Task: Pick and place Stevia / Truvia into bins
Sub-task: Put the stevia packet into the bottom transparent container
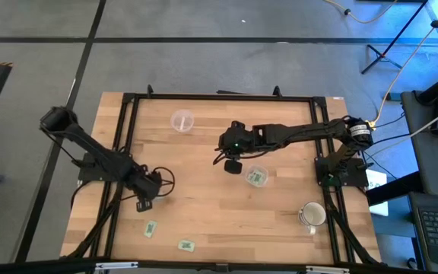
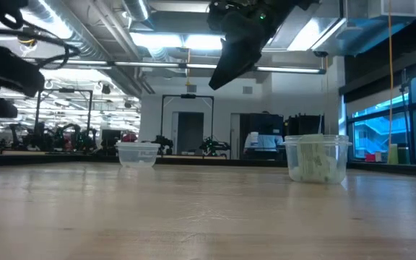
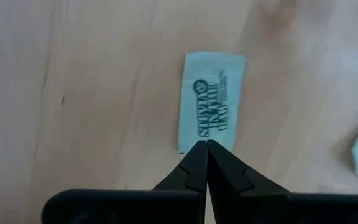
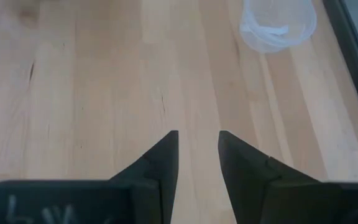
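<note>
Left wrist view: Stevia packet [image 3: 211,101] just beyond closed left claw [image 3: 206,144] tips.

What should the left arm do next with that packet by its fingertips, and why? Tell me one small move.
Probably open the left gripper and ease it down over the packet. Its fingers look shut, with the tips at the packet's near edge, and the packet lies flat on the table, not gripped. The right gripper hangs open elsewhere.
</note>
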Controlling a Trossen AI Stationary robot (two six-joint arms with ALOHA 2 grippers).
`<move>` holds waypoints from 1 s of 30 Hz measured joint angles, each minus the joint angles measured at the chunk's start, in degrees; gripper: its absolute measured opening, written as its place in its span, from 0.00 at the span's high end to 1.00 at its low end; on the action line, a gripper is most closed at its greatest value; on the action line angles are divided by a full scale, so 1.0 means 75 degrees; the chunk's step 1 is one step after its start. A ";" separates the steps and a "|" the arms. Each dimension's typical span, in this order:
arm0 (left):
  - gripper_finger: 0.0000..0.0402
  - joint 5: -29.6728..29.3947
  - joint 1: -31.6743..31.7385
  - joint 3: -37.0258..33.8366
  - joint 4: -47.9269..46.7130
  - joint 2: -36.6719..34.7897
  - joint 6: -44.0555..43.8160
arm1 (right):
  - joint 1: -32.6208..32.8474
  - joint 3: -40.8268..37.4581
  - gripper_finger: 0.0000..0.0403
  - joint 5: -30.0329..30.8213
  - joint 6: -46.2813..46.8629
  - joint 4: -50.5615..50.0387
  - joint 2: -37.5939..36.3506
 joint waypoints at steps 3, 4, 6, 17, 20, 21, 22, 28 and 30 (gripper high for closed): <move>1.00 0.0005 0.0000 0.0000 0.0028 0.0260 0.0000 | 0.0000 -0.0002 0.71 0.0000 0.0004 0.0000 0.0000; 1.00 0.0005 0.0000 0.0000 0.0043 0.0326 0.0000 | 0.0000 -0.0003 0.71 0.0000 0.0003 0.0000 0.0000; 1.00 0.0005 0.0000 0.0000 0.0044 0.0457 0.0000 | 0.0000 -0.0003 0.71 0.0000 0.0006 0.0000 0.0000; 0.99 -0.0426 0.0066 0.0023 0.0351 0.0785 0.0146 | 0.0002 -0.0142 0.71 -0.0043 0.0122 0.0255 0.0052; 1.00 -0.0786 0.0241 0.0015 0.0532 0.0789 0.0469 | 0.0032 -0.0639 0.71 -0.0218 -0.0442 0.0987 0.0108; 1.00 -0.0908 0.0322 0.0015 0.0609 0.0789 0.0627 | 0.0049 -0.0834 0.71 -0.0255 -0.0622 0.1468 0.0151; 1.00 -0.0990 0.0420 0.0011 0.0691 0.0793 0.0834 | 0.0060 -0.1052 0.71 -0.0262 -0.0811 0.1944 0.0185; 1.00 -0.1305 0.1255 -0.0009 0.1334 0.0886 0.2281 | 0.0070 -0.2110 0.71 -0.0265 -0.2826 0.3949 0.0438; 1.00 -0.1319 0.1570 -0.0001 0.1579 0.1017 0.2725 | 0.0082 -0.2389 0.71 -0.0264 -0.3180 0.4379 0.0458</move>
